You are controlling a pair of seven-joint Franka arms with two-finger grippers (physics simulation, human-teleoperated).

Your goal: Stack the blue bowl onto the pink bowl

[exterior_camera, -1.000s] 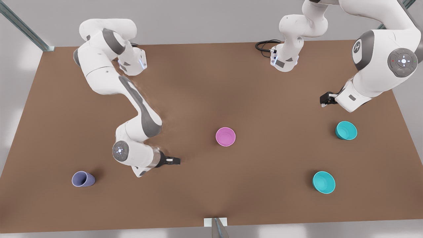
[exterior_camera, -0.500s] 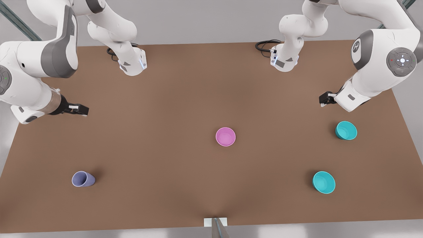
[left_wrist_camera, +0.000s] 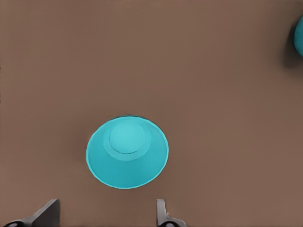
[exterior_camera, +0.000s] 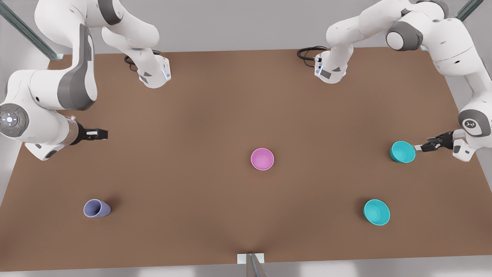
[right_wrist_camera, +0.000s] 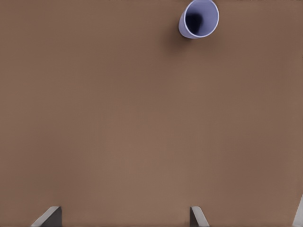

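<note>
The blue bowl (exterior_camera: pixel 403 151), the deeper teal one, sits upright at the front view's right. In the left wrist view the blue bowl (left_wrist_camera: pixel 127 151) lies just ahead of my fingertips. My left gripper (exterior_camera: pixel 423 147) hovers right beside its rim, open, nothing between its fingers (left_wrist_camera: pixel 47 213). The pink bowl (exterior_camera: pixel 262 159) stands upright at the table's middle, apart from both arms. My right gripper (exterior_camera: pixel 100 134) waits open over bare table at the front view's left; its fingers (right_wrist_camera: pixel 198 215) are spread wide.
A brighter turquoise bowl (exterior_camera: pixel 376 212) stands nearer the front edge on the right, its edge also at the border of the left wrist view (left_wrist_camera: pixel 299 35). A lavender cup (exterior_camera: pixel 96 208) stands upright at the front left, open mouth toward the right wrist camera (right_wrist_camera: pixel 199 18). Brown table (exterior_camera: pixel 230 96).
My left gripper swung down from farther back to the blue bowl's side. The right arm pulled back from the table's middle to the left edge, then shifted slightly.
</note>
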